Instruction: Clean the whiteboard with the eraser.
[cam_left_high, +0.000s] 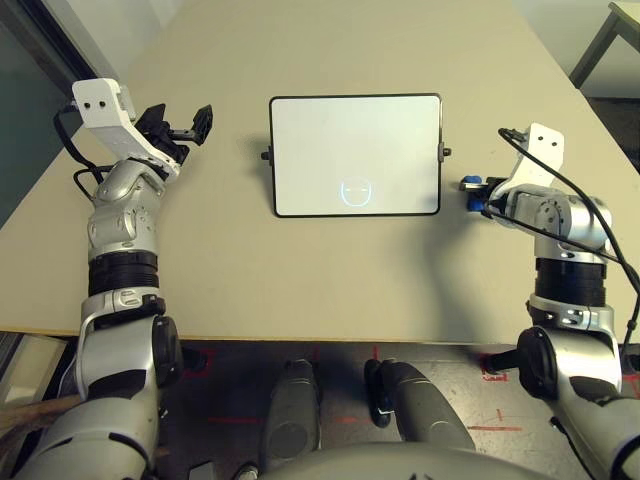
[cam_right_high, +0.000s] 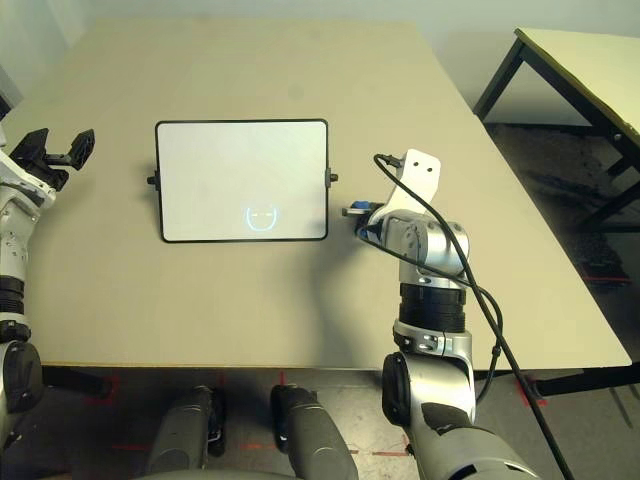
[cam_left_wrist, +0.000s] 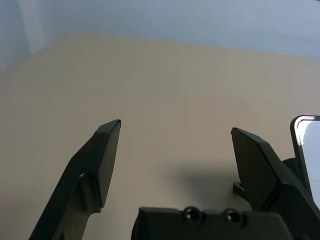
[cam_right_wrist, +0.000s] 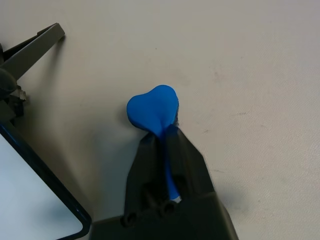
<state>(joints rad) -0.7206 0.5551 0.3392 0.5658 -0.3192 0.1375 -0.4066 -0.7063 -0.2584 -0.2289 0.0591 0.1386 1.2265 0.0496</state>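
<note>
Main table: broad beige flat-topped table (cam_left_high: 230, 280), surface matte, faint scuffs and small marks on it; straight front edge.
Second table: pale cream-topped table with dark grey legs (cam_right_high: 590, 70), standing to the right beyond the main table, apart from it.
Wall: plain pale grey-white wall (cam_right_high: 300, 10) behind the main table's far edge.
Floor: dark grey floor (cam_left_high: 340, 455), partly glossy, under and in front of the main table.
Floor markings: thin red tape lines (cam_left_high: 495, 429), several, some forming corners near table legs.
Light: soft, with diffuse shadows on the beige top.
</note>
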